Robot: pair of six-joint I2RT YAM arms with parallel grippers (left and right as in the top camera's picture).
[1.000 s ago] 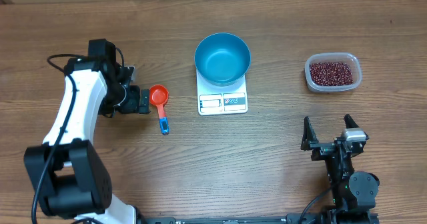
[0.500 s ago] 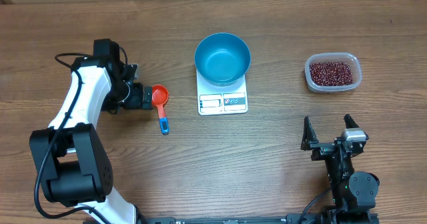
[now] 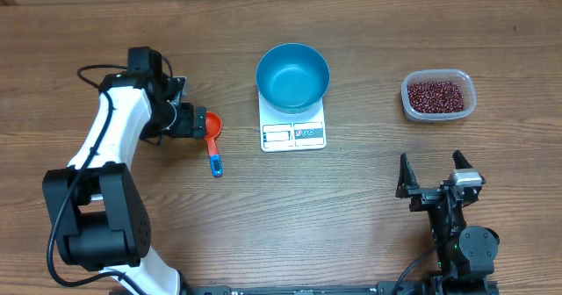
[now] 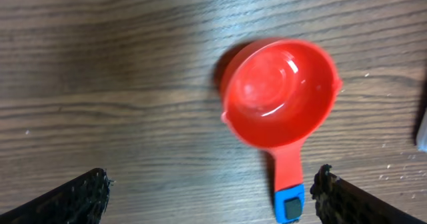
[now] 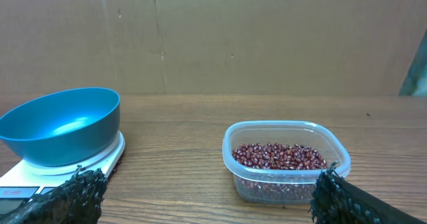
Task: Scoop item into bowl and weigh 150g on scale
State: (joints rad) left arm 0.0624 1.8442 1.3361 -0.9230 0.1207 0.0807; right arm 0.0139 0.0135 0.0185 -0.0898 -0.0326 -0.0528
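Wood-grain table [image 3: 263, 216] carries the scale [image 3: 293, 134], a cardboard wall [image 5: 267, 37] behind.

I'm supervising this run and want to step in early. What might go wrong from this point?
The open left gripper hovers over the red scoop's round cup, not its thin handle; closing there may slip or shove it. The beans sit in the clear tub beyond the blue bowl and scale, so the long reach might knock the bowl.

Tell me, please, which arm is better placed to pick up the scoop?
Left, probably: the left gripper, open, hovers over the scoop, while the right gripper sits far across the table.
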